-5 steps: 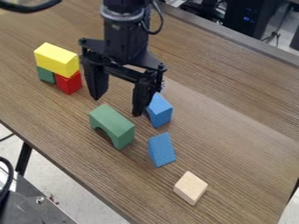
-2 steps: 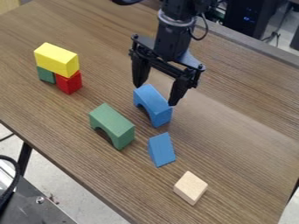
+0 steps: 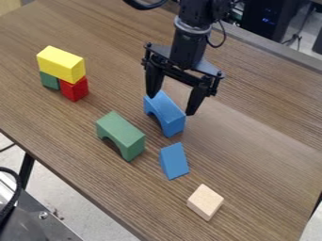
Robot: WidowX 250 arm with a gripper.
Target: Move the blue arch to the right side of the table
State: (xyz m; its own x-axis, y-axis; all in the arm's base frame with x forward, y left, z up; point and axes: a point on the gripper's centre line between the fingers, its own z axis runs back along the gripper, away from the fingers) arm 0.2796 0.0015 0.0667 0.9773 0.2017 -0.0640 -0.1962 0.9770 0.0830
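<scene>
The gripper's [image 3: 171, 106] fingers are spread open over the blue arch [image 3: 166, 113], near mid-frame; the green arch [image 3: 121, 135] stands to its lower left on the desk [image 3: 258, 164].

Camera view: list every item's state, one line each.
Gripper: open
Blue arch: upright on its legs, not gripped
Green arch: upright on its legs
Yellow block: stacked on top
Small green block: under the yellow block
Red block: under the yellow block
Blue wedge: unstacked
Wooden block: unstacked

Bright, even light lays a pale sheen across the table [image 3: 258, 141], with soft shadows.
</scene>
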